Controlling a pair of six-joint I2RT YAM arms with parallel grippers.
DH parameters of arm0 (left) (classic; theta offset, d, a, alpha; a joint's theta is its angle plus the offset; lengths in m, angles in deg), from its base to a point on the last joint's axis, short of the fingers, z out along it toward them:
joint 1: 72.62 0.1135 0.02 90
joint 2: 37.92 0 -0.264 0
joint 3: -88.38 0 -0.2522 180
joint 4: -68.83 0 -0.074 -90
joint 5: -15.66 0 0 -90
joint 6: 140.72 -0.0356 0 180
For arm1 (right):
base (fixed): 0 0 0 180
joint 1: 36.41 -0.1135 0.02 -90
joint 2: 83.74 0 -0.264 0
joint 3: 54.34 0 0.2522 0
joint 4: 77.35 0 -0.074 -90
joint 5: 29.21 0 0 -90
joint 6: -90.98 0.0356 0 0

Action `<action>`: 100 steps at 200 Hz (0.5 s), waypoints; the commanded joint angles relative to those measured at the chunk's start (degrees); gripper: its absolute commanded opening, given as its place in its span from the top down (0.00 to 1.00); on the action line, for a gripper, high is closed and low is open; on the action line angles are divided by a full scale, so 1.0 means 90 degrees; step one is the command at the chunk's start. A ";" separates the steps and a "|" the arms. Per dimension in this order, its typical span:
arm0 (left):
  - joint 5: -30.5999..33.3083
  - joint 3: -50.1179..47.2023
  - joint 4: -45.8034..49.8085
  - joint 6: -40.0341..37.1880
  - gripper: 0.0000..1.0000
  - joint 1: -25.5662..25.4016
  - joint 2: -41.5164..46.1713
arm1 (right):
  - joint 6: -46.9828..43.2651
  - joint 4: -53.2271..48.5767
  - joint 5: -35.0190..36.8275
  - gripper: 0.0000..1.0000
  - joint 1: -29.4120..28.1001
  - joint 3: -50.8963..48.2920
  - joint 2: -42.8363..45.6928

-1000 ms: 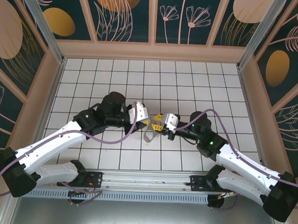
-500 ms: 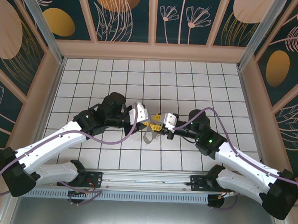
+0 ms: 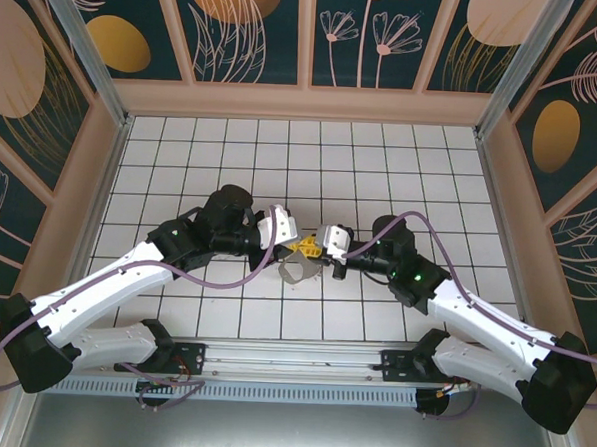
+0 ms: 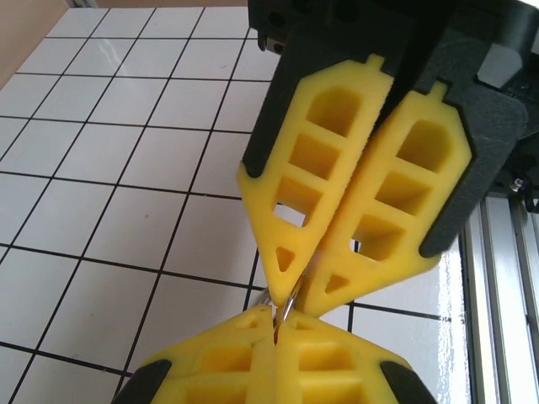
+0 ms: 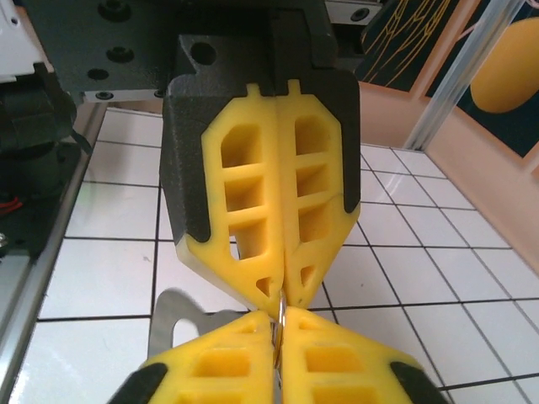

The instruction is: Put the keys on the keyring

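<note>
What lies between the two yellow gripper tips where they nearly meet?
A thin silvery metal piece spans the gap, pinched by both the left gripper and the right gripper. The left wrist view shows it, too little to identify.

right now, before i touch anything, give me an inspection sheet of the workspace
surface: white tiled table, dark grid lines
job's things: keyring hangs just below the meeting gripper tips; thin metal piece pinched at the tips, cannot tell whether it is key or ring
clutter: nothing seen
grippers: left gripper and right gripper both shut, tip to tip on the thin metal piece
cables: purple cables loop along each arm, away from the tips
surroundings: patterned walls on three sides; metal rail at the near edge
</note>
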 commanded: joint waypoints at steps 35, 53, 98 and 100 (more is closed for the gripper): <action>0.0043 -0.0230 -0.0416 0.0383 0.94 -0.0036 0.0093 | -0.0009 0.0393 0.0140 1.00 -0.0029 -0.0085 0.0383; 0.0075 -0.0584 -0.0660 0.0641 0.70 -0.0032 0.0431 | 0.0162 0.0775 0.0044 1.00 0.0036 -0.0337 0.0633; 0.0209 -0.1260 -0.1384 0.1175 0.57 -0.0034 0.1607 | 0.0831 0.1614 -0.0956 1.00 0.0542 -0.0682 0.0796; 0.0200 -0.1277 -0.1412 0.1189 0.56 -0.0038 0.1643 | 0.0867 0.1664 -0.1008 1.00 0.0562 -0.0701 0.0800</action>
